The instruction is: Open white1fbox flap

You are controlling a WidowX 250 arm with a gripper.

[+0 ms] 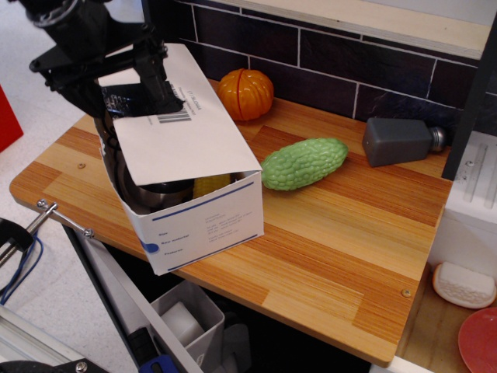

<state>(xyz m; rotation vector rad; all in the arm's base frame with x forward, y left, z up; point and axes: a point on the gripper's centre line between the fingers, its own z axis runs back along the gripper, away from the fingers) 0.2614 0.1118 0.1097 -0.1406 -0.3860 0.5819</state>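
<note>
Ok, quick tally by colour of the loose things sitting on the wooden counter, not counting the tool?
White: 1, the box
Orange: 1, the pumpkin
Green: 1, the bumpy gourd
Grey: 1, the bottle lying on its side
Total: 4

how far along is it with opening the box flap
Partly done. The flap is lifted at its near edge, showing a gap and something yellow inside the box. In hand: the gripper sits at the flap's far end by the black tape. Left: the flap still covers most of the opening.
</note>
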